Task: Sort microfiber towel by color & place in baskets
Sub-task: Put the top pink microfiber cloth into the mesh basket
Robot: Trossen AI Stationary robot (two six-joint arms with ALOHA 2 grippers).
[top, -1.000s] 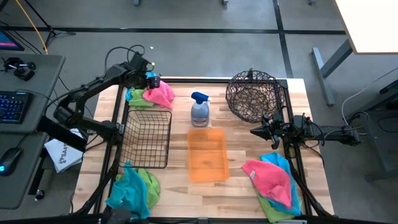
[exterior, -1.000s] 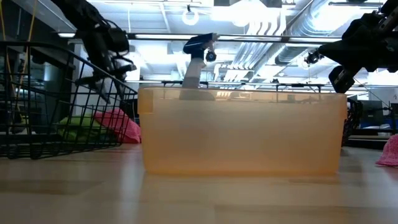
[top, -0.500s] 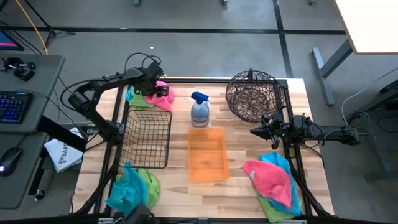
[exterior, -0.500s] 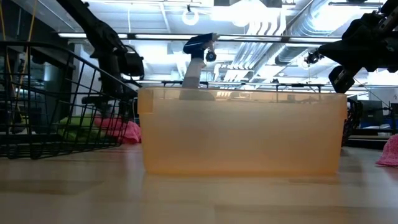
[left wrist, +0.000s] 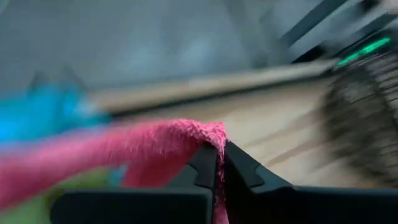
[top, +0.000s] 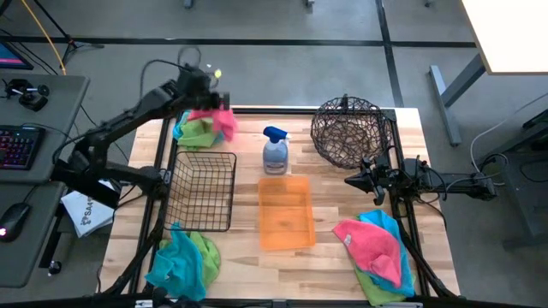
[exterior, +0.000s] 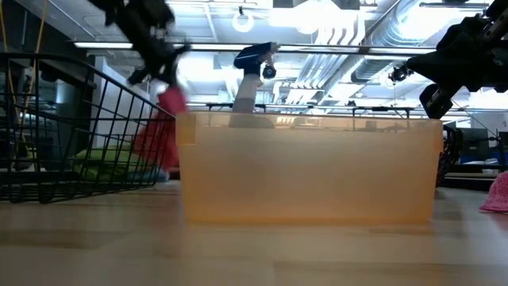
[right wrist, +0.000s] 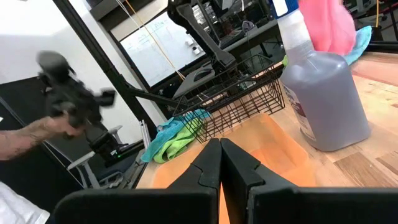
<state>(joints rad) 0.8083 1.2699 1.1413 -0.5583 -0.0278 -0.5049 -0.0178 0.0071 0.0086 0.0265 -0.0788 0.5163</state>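
A pink microfiber towel (top: 217, 120) hangs at the table's far left corner, and my left gripper (top: 202, 92) is shut on it from above. Under it a lime green towel (top: 193, 133) lies on the table. The black wire-grid basket (top: 204, 190), the orange tray (top: 285, 214) and the round wire bowl basket (top: 347, 130) stand across the middle. More towels lie in piles at the near left (top: 181, 261) and the near right (top: 374, 245). My right gripper (top: 349, 180) hovers shut, holding nothing, between the bowl basket and the near right pile. My left gripper pinches a raised fold of the pink towel (left wrist: 211, 133) between its two shut fingers, coming from above. The towel hangs below the fingers (exterior: 159, 127). Its lower end reaches down behind the black basket, where I cannot tell whether it touches the green towel.
A grey spray bottle with a blue trigger (top: 275, 152) stands just beyond the orange tray's far end. A desk with a keyboard (top: 19, 145) stands off the table's left edge. In the right wrist view a person's arm (right wrist: 25, 140) shows beyond the table.
My left gripper has dropped onto the pink towel at the far left, shut on it, then risen and drawn back toward the far left corner. The pink towel has been pulled up off the green towel and now hangs below the fingers.
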